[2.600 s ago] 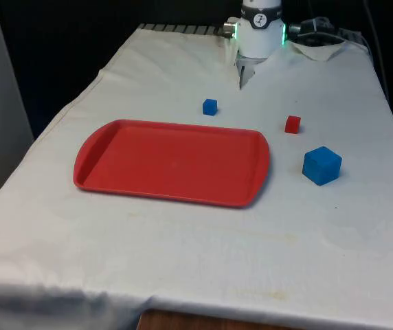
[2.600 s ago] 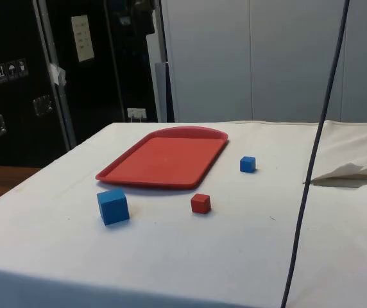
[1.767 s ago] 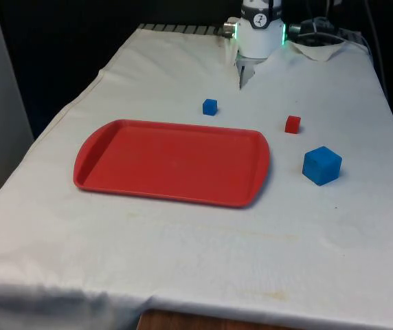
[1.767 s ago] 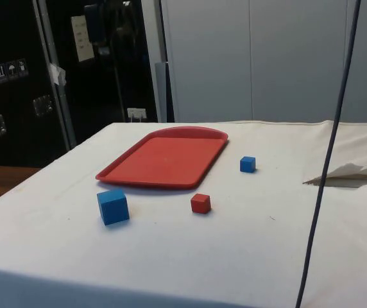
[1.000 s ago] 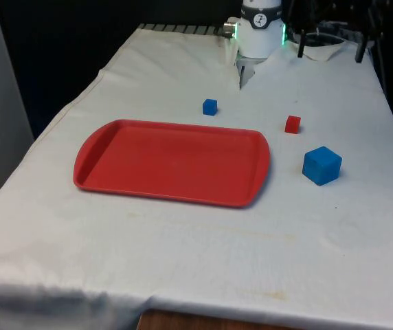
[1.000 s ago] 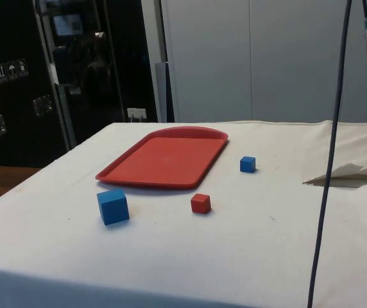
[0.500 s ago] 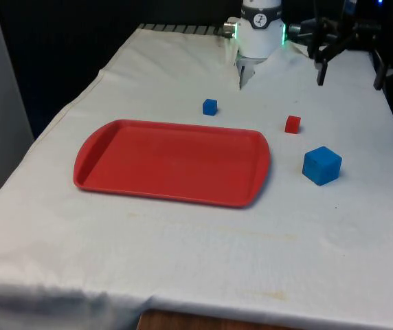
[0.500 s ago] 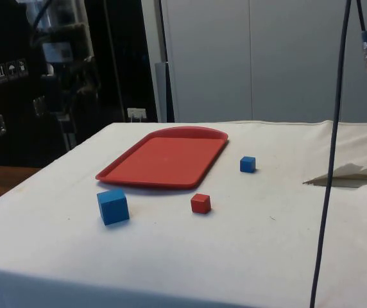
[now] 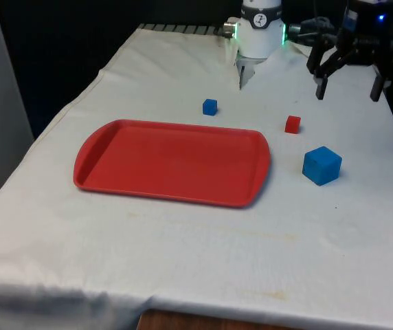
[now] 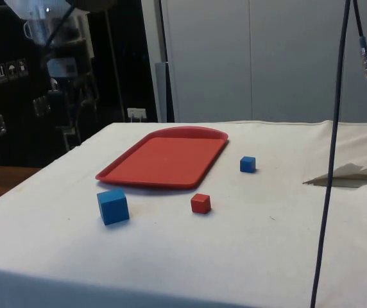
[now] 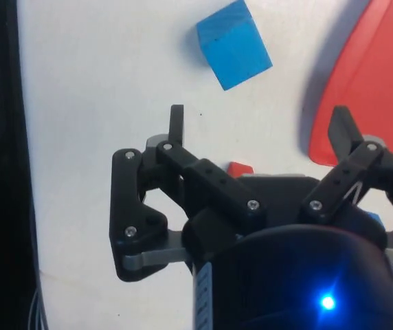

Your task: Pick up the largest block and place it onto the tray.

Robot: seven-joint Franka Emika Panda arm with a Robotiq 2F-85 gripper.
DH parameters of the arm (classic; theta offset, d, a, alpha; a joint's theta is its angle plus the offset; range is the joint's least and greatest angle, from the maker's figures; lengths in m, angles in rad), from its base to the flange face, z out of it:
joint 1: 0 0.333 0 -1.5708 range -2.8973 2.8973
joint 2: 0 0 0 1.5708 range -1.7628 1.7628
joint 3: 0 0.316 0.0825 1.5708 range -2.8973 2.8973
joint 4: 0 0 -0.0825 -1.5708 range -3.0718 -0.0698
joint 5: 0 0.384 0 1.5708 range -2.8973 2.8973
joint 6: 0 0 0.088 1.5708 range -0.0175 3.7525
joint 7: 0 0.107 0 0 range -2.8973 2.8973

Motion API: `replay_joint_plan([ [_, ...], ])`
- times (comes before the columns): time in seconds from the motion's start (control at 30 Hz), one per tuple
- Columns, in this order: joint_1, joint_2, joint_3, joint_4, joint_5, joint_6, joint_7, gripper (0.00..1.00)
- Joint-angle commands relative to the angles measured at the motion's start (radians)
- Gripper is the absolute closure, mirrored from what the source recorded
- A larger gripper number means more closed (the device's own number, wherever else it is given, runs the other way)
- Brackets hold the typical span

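Note:
The largest block, a blue cube, rests on the cloth to the front view's right of the red tray. In the side view the blue cube sits near the table's front, apart from the tray. My gripper hangs open and empty above the table, beyond the cube and higher than it. From the wrist, the gripper is spread wide, the cube lies ahead of the fingertips, and the tray is off to one side.
A small red block lies beyond the big cube, to the front view's left of the gripper. A small blue block sits past the tray's far edge. A dark cable hangs in the side view. The table's edge runs close to the front view's right of the cube.
The gripper has come into the front view at the upper right and dropped lower towards the table. The blocks and tray have not moved.

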Motion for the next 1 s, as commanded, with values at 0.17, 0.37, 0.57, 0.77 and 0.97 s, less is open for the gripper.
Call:
replay_joint_plan([
  [0.17, -0.001, 0.022, 0.005, -0.006, 0.002, 0.033, -0.056, 0.00],
  [0.37, -0.002, 0.052, 0.010, -0.012, 0.002, 0.079, -0.099, 0.00],
  [0.57, -0.002, 0.069, 0.011, -0.027, 0.003, 0.125, -0.123, 0.00],
  [0.77, -0.005, 0.089, 0.011, -0.048, 0.003, 0.168, -0.151, 0.00],
  [0.97, -0.011, 0.108, 0.011, -0.065, 0.004, 0.192, -0.173, 0.00],
])
